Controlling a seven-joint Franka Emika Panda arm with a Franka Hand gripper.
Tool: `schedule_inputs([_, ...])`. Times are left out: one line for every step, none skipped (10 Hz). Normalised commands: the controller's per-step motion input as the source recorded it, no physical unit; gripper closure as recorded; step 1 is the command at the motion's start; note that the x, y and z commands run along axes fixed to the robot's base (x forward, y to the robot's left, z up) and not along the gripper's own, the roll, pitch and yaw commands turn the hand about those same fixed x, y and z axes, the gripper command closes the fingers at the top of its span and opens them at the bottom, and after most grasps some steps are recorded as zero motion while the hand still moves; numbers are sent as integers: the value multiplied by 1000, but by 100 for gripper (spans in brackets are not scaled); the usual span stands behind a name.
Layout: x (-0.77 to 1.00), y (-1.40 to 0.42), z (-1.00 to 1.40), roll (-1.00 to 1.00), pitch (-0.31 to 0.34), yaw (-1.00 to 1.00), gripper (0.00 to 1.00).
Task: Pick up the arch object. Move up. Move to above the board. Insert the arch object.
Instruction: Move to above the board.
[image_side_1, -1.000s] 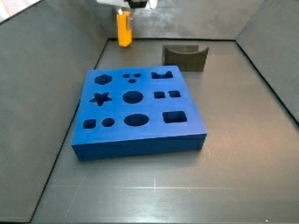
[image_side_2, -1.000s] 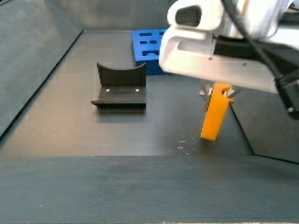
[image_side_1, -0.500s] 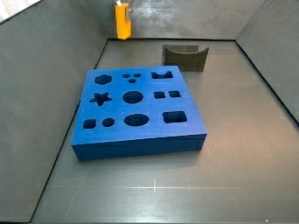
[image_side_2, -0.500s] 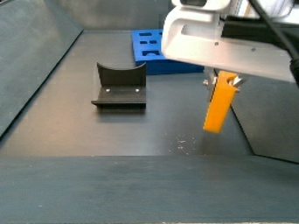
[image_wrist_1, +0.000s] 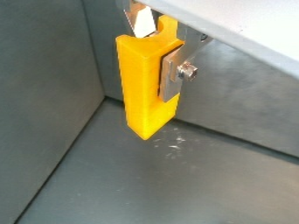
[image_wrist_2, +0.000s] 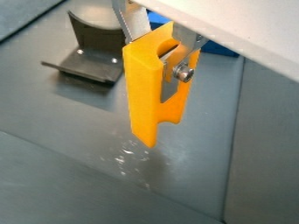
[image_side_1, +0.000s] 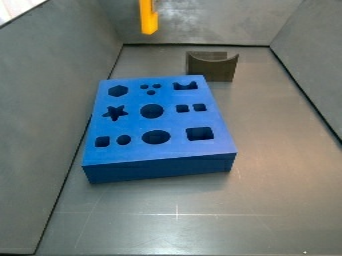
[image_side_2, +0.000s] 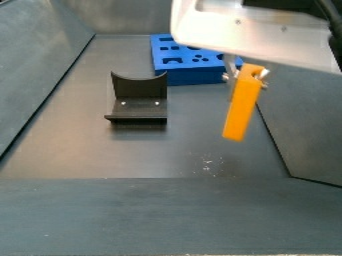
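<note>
1. Board (image_side_1: 158, 130) lies mid-floor in a side view.
2. Fixture (image_side_1: 211, 64) stands at the board's 1 o'clock.
3. Gripper (image_wrist_2: 163, 54), at the board's 12 o'clock, clamps the arch (image_wrist_2: 156, 87), hanging upright above the floor (image_wrist_2: 70, 166).

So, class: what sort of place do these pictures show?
Probably a robot test cell: grey walls enclose a bare floor with a blue board of shaped holes, and the tool holds the arch object aloft.
</note>
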Motion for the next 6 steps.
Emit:
schedule_inputs([272,34,1000,26,81,-73,100])
schedule_inputs([251,32,1000,26,90,-62,100])
schedule_inputs([207,29,1000,31,98,-42,100])
schedule_inputs([177,23,1000,37,99,-32,100])
schedule_inputs([137,16,1000,47,102,-23,100])
schedule_inputs([121,14,1000,52,103,-18,100])
